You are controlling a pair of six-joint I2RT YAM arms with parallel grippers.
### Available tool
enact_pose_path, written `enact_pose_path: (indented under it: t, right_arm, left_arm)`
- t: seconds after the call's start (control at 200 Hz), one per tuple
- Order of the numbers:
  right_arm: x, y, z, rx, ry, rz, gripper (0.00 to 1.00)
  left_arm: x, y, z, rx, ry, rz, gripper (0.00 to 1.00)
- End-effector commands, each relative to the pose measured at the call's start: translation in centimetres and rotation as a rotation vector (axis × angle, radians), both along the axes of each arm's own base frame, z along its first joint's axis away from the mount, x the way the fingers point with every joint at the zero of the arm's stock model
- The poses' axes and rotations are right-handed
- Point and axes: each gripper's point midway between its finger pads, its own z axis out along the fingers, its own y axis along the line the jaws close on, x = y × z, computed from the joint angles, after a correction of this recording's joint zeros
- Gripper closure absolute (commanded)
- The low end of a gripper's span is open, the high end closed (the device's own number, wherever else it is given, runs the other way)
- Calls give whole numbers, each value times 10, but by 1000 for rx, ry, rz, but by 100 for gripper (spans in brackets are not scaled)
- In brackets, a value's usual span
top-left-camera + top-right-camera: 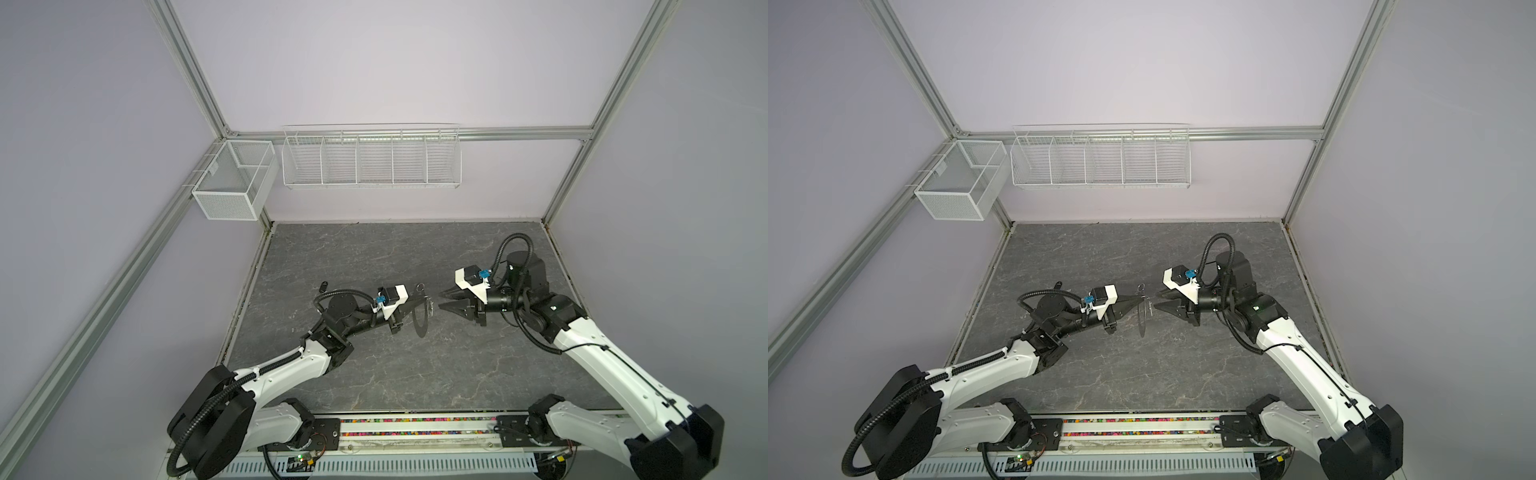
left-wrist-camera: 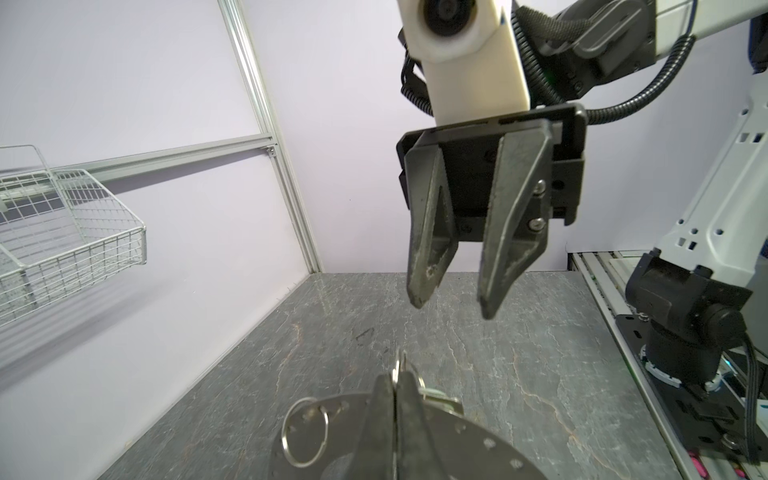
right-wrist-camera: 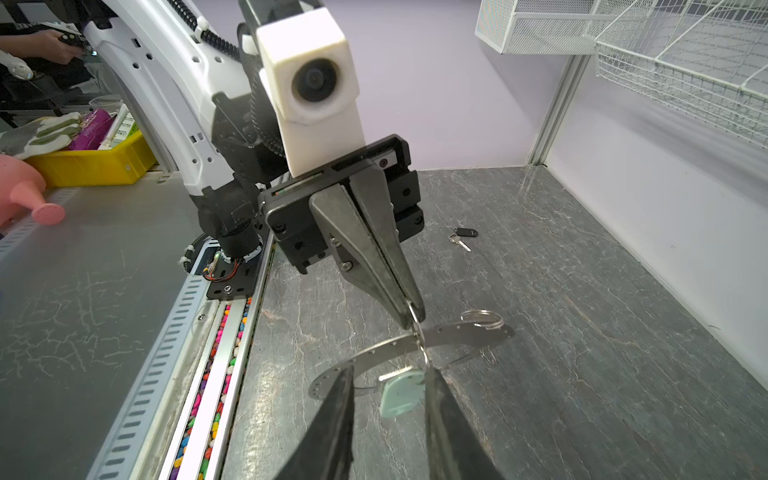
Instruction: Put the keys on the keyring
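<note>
Grey metal washer-like keyring disc (image 3: 457,336) hangs from the left gripper (image 3: 411,318), which is clamped on its wire loop (image 2: 400,365). A mint-headed silver key (image 3: 401,392) dangles beneath. At three o'clock in both top views the right gripper (image 1: 441,300) stands narrowly parted, empty. The black-headed key (image 1: 323,286) lies at nine o'clock.

Left claw (image 1: 1138,299) pinched shut on the keyring (image 1: 1141,322), disc upright and edge-on, right claw (image 1: 1156,300) parted just beside it, black-headed key (image 1: 1058,285) on the grey bench (image 1: 1142,374) behind the left arm (image 1: 984,370)
</note>
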Motion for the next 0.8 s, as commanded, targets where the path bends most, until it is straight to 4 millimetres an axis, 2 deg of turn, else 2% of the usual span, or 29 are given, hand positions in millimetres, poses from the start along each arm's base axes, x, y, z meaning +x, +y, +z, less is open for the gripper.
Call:
enact_pose_path:
  t: [0.0, 0.43, 0.795]
  right_arm:
    - [0, 2, -4, -10, -33, 40, 70]
    - [9, 8, -11, -22, -22, 31, 72]
    - [7, 9, -1, 5, -63, 40, 73]
  left_arm:
    - [-5, -2, 26, -63, -40, -51, 100]
    - [-7, -7, 27, -58, -37, -87, 100]
    - [-7, -10, 23, -45, -30, -97, 100]
